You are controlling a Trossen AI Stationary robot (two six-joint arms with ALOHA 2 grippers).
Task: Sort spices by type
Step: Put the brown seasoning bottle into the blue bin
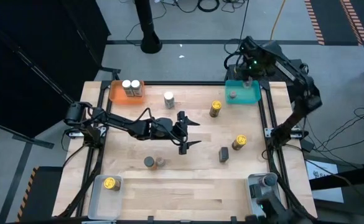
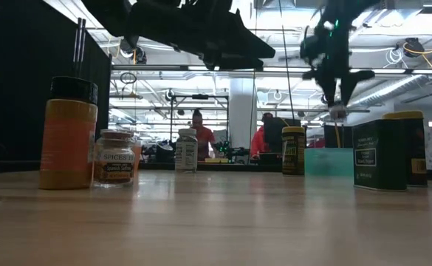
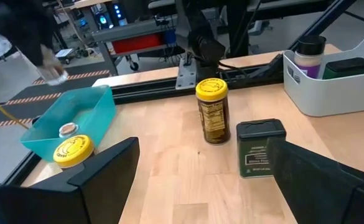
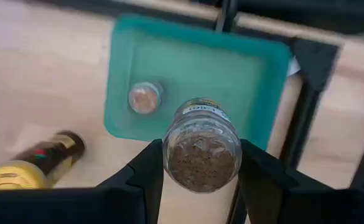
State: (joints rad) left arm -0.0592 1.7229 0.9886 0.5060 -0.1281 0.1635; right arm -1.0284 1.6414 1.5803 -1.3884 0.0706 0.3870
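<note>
Sorted: two white-topped jars (image 1: 130,86) in orange tray (image 1: 117,94); one grey-lidded jar (image 4: 145,98) in teal tray (image 4: 256,68), another (image 4: 201,145) clamped in right gripper (image 4: 200,165) above. Six loose; left gripper (image 1: 186,132) spread, empty

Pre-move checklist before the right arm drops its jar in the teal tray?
1. Right end effector shut on the brownish jar: ok.
2. Held jar above the teal tray, not the table: ok, wrist view shows tray directly below.
3. Drop spot clear of the grey-lidded jar already in the tray: ok, it sits off to one side.
4. Type match with that jar: cannot tell, labels unreadable.
5. Yellow-lidded jar beside the tray, outside the rim: ok.
6. Left end effector open, holding nothing, mid-table away from the tray: ok.
</note>
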